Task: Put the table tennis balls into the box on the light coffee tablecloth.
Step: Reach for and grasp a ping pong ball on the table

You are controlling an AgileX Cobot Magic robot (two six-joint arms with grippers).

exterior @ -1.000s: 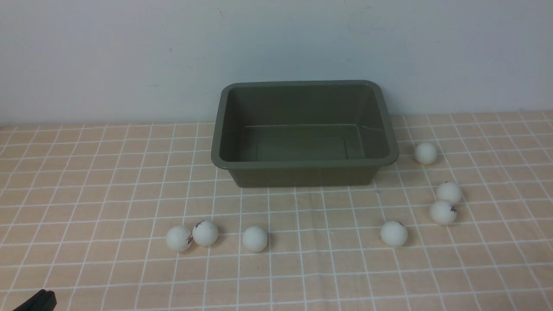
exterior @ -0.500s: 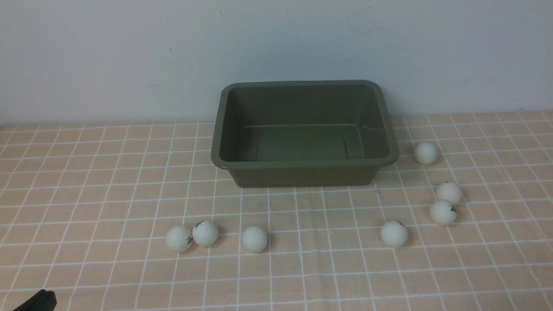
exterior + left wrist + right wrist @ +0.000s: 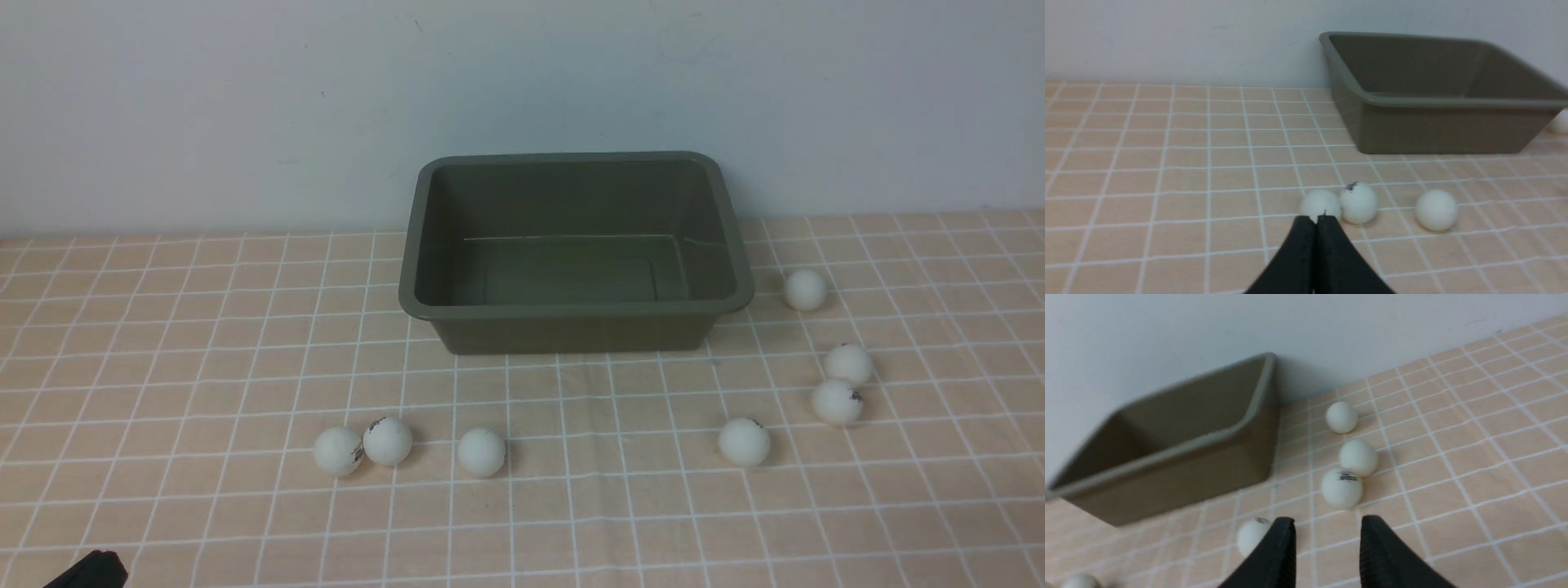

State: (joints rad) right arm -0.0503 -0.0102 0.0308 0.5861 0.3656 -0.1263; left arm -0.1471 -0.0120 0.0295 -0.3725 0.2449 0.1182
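Over the near edge of the bench, we are hovering our left gripper (image 3: 1316,219) and right gripper (image 3: 1327,527) empty, all the table tennis balls (image 3: 482,452) lying outside the box (image 3: 571,331).
Our left gripper is pressing its jaws flat together on nothing, tips pointing at the left-most ball (image 3: 1321,204), which is touching a second (image 3: 1359,202); a third (image 3: 1436,209) is lying near them, to their right. Our right gripper is holding its jaws a narrow gap apart with nothing between, one ball (image 3: 1249,537) sitting just beside a finger and three more (image 3: 1342,488) lying beyond, strung past the box's right end. We are seeing the box standing upright mid-bench near the wall on the light coffee tablecloth (image 3: 204,367), all seven balls resting on the cloth.
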